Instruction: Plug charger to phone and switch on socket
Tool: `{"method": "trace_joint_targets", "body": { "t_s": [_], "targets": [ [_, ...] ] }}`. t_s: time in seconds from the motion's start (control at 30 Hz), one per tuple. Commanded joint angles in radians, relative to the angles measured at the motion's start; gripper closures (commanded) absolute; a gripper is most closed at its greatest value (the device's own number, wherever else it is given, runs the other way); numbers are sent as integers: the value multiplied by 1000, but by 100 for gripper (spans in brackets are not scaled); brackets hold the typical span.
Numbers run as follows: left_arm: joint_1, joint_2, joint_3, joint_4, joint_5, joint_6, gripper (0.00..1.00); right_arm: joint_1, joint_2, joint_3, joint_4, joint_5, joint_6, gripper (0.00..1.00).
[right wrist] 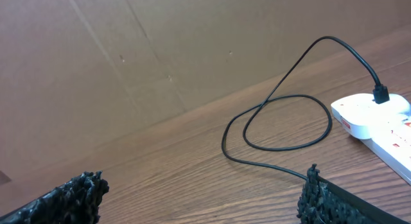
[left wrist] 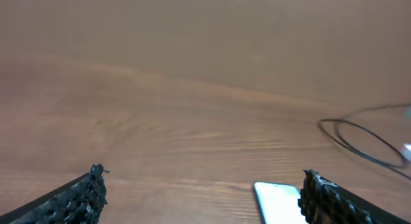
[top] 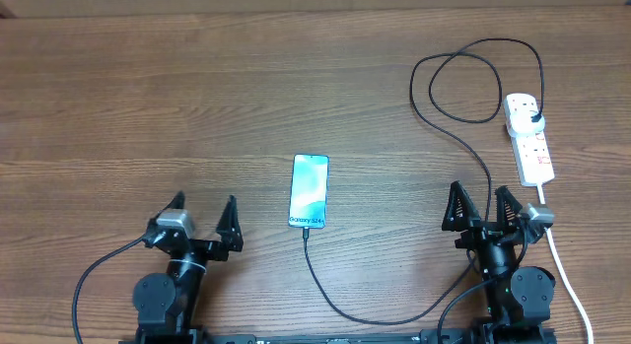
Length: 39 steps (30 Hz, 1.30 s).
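**Both grippers empty, jaws wide, cable run to phone**

The phone (top: 309, 191) lies screen-up at the middle of the tabletop (top: 148, 88). Only the overhead view shows the charger (top: 533, 116) cable meeting its 6 o'clock edge. The socket (top: 529, 137) sits at 2 o'clock. The right wrist view shows the black plug (right wrist: 381, 94) seated in its end outlet, with the cable looped beside it. The left wrist view catches just a phone corner. The left gripper (top: 203, 218) at 7 o'clock and the right gripper (top: 484, 203) at 5 o'clock hold nothing, jaws spread wide.
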Motion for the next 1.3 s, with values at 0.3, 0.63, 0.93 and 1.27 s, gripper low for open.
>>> {"method": "trace_joint_targets", "body": {
  "t_s": [0.3, 0.63, 0.93, 1.27],
  "targets": [
    [6, -45, -9, -27, -159, 60, 0, -3, -10, -11, 6, -8, -8, 0],
    [-10, -45, -9, -26, -162, 77, 0, -3, -10, -11, 6, -8, -8, 0],
    [-28, -45, -9, -26, -163, 77, 0, -3, -10, -11, 6, -8, -8, 0],
    [-23, -45, -9, -26, -163, 77, 0, -3, -10, -11, 6, -8, -8, 0]
  ]
}}
